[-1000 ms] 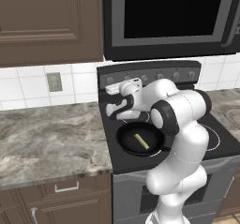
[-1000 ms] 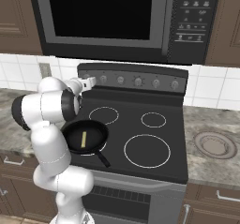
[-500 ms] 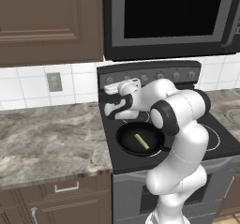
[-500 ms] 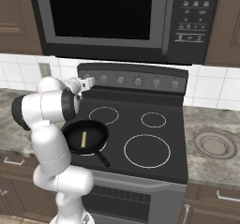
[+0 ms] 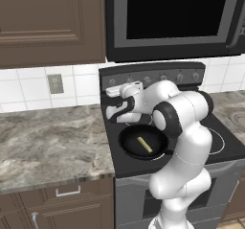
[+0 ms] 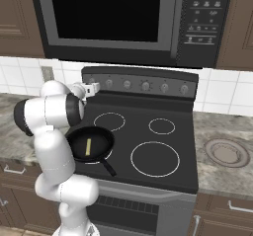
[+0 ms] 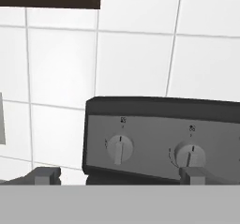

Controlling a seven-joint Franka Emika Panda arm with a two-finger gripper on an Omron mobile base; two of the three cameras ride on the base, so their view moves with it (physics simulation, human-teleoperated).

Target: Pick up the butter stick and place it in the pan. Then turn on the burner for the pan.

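Observation:
The black pan (image 5: 130, 142) (image 6: 102, 142) sits on the stove's front left burner, its long handle (image 6: 106, 167) pointing toward the front edge. The pale yellow butter stick (image 5: 144, 144) (image 6: 88, 147) lies flat inside it. My gripper (image 5: 114, 93) (image 6: 93, 88) (image 7: 120, 176) hovers above and behind the pan, open and holding nothing, aimed at the stove's back control panel (image 7: 159, 124). In the hand view the fingertips (image 7: 47, 175) stand wide apart, and the leftmost knob (image 7: 120, 149) lies between them with a second knob (image 7: 188, 155) to its right.
A row of several knobs (image 6: 145, 86) runs along the back panel. The other burners (image 6: 154, 158) are bare. A microwave (image 6: 113, 18) hangs above the stove. Marble counters (image 5: 48, 142) flank it, with a wall socket (image 5: 55, 84) on the tiles and a round drain plate (image 6: 226, 152) at right.

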